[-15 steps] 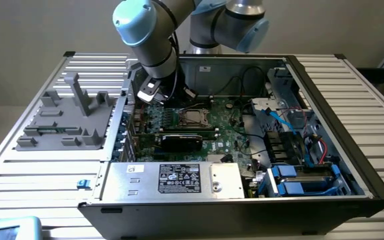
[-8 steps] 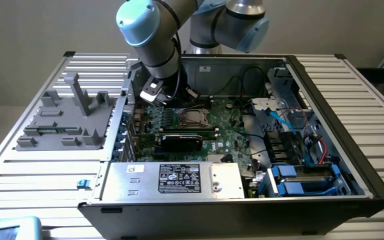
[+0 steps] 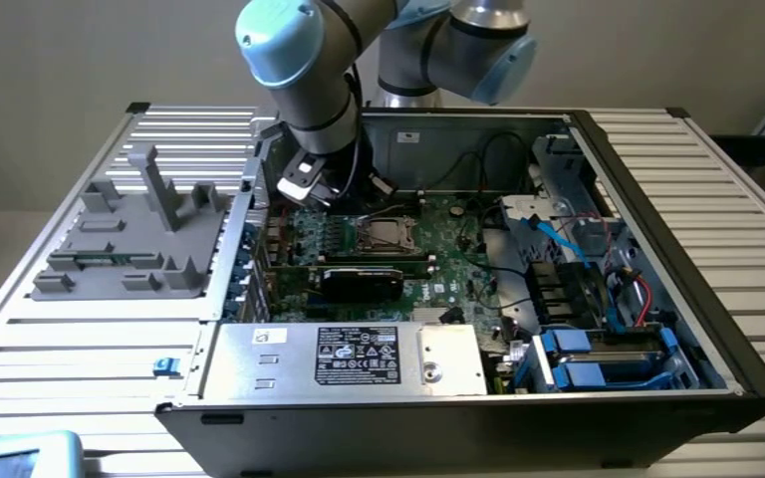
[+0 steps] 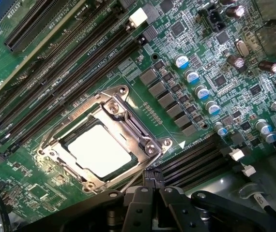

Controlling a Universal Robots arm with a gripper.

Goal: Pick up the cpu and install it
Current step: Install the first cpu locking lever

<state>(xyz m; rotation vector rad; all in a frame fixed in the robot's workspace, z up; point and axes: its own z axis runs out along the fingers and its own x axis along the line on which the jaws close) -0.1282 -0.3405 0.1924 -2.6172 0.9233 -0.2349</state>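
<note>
I see the cpu (image 4: 100, 151) lying flat inside the metal socket frame (image 4: 128, 113) on the motherboard (image 4: 186, 43) — its pale top faces up. The gripper (image 4: 153, 186) hangs just above the socket's edge, fingers pressed together and holding nothing — the black graphics card (image 3: 363, 282) sits nearby.

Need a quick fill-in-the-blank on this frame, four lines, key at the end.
1. The cpu sits in the motherboard's ____.
2. The arm reaches into an open computer ____.
3. The tool holds ____.
4. The label on the power supply is ____ in colour.

Missing words: socket; case; nothing; black
</note>
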